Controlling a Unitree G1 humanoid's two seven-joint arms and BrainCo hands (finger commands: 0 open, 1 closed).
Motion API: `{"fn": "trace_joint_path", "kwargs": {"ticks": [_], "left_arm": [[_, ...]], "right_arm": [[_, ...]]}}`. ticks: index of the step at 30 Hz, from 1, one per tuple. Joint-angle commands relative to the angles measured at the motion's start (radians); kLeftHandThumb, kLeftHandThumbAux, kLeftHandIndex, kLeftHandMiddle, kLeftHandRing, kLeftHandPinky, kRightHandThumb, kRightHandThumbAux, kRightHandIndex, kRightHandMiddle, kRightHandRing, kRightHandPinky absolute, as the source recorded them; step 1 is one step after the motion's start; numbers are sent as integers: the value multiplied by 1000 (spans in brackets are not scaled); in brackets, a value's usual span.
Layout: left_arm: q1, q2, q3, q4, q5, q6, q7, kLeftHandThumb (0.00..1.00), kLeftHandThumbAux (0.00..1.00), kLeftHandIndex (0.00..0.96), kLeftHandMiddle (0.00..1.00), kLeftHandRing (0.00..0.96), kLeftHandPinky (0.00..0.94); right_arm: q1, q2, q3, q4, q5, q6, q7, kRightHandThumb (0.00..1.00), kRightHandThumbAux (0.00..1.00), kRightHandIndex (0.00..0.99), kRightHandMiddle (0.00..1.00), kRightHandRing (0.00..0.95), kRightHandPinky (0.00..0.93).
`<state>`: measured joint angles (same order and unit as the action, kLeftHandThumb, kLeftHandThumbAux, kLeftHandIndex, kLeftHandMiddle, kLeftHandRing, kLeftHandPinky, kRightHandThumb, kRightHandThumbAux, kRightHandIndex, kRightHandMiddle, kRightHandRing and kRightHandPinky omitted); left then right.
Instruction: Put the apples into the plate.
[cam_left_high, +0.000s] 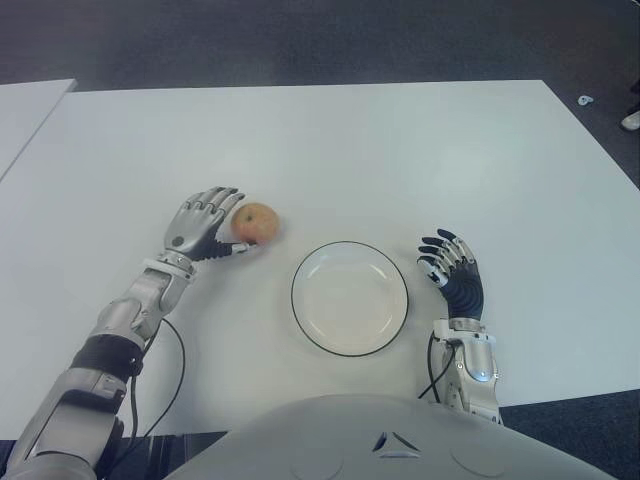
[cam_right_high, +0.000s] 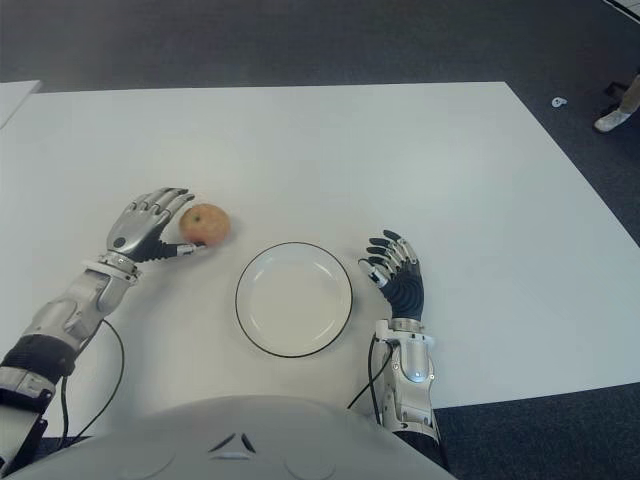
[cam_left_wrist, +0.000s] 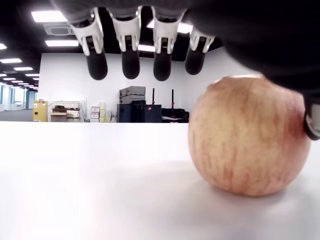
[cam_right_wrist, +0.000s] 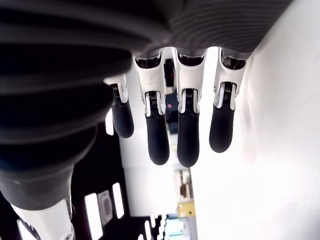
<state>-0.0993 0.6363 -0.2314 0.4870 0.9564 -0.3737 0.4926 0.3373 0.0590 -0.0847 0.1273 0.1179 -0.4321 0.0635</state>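
While the round white plate with a thin dark rim (cam_left_high: 349, 297) sits near the robot's edge of the big white table (cam_left_high: 330, 150), it holds nothing, and the one round apple, yellow with red blush (cam_left_high: 256, 223), sits on the bare table just to the left of it, a little farther from the robot. The apple and the plate are close but do not touch.

The left hand (cam_left_high: 204, 233) is right beside the apple, on the side away from the plate. Its silver fingers (cam_left_high: 222, 198) reach out above the apple's left side, and the thumb lies low along the near side of the apple. In the left wrist view the four dark fingertips (cam_left_wrist: 130, 62) hang in the air, spread and loose, while the apple (cam_left_wrist: 248, 135) stands on the table. The thumb tip is at the apple's skin on one side, but I cannot tell if it really presses it. The hand does not grip the apple.

The right hand (cam_left_high: 452, 266) shows just to the right of the plate. Its black fingers (cam_right_wrist: 188, 135) are straight and a little apart, holding nothing
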Motion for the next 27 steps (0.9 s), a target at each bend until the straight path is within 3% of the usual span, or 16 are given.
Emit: {"fn": "trace_joint_path", "kwargs": {"ticks": [1, 19, 23, 27], "left_arm": [[-30, 6, -35, 44, -14, 5, -21, 321, 287, 126, 125, 130, 170], [-90, 3, -124, 91, -19, 24, -55, 322, 239, 135, 148, 144, 201], [-96, 9, -139, 88, -27, 12, -75, 357, 252, 219, 259, 246, 302], [-107, 21, -159, 88, -23, 10, -107, 404, 262, 327, 469, 465, 482]], "right_arm": [[63, 25, 4, 125, 10, 77, -5, 440, 751, 228, 381, 376, 390], [61, 28, 14, 125, 6, 69, -18, 434, 747, 239, 382, 373, 391], [61, 29, 14, 127, 13, 65, -13, 438, 747, 235, 381, 374, 390], [62, 32, 14, 124, 17, 64, -13, 447, 745, 238, 382, 373, 385]]}}
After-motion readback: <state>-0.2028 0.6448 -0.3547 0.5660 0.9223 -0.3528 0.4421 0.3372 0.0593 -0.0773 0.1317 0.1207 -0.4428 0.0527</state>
